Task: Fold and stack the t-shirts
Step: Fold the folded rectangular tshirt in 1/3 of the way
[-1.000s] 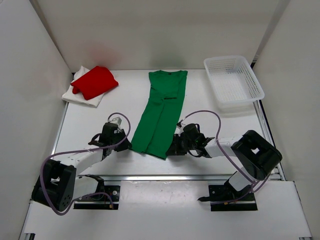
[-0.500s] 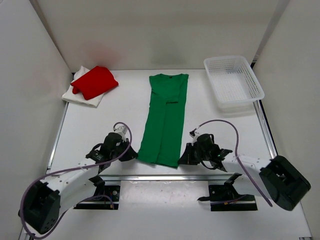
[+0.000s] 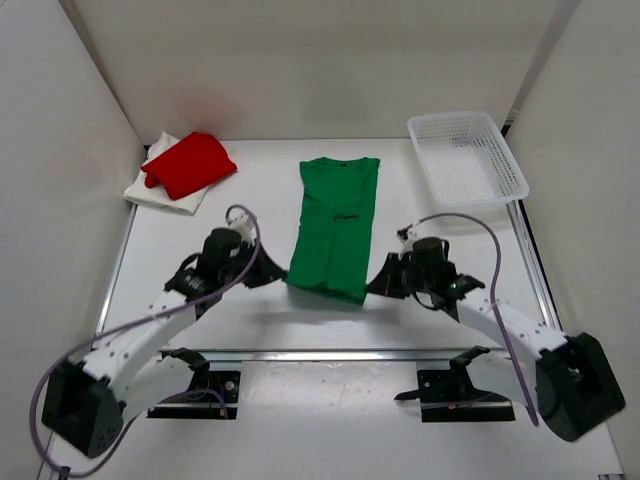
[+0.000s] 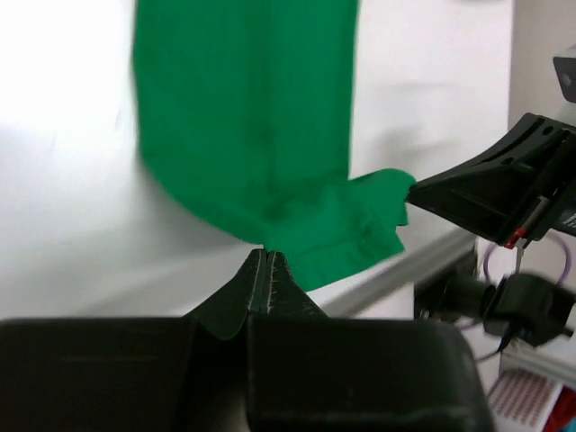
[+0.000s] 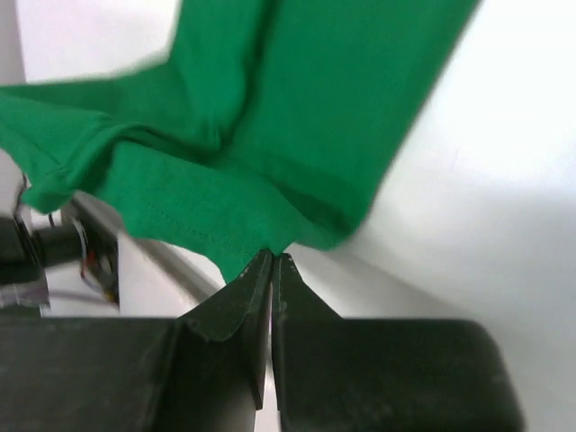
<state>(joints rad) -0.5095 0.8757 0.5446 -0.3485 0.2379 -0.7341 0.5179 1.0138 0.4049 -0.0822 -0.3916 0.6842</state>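
- Green t-shirt [image 3: 335,225], where does it lie?
- In the middle of the table [image 3: 180,235], collar at the far end, folded into a long narrow strip. Its near hem is raised off the surface and casts a shadow below it.
- Who has the hem?
- Both arms. The left gripper [image 3: 283,279] is pinched tight on the left hem corner and the right gripper [image 3: 373,290] on the right one. In each wrist view the two fingers meet with green cloth [image 4: 252,117] caught at their tips [image 4: 267,256], and the same on the other side [image 5: 272,258], where the hem [image 5: 297,117] bunches just above.
- What has changed over the last second?
- A second ago the strip lay slanted and flat, with the hem slightly nearer the front edge and the grippers low at its corners. Half a second ago it had been pulled straight and long. Now the hem has come up and moved toward the collar, so the strip looks shorter, and both arms reach further out.
- And the others?
- The red t-shirt [image 3: 190,163] sits folded on the white t-shirt [image 3: 150,190] at the far left corner, and the basket [image 3: 468,205] is at the far right. None of them has moved.
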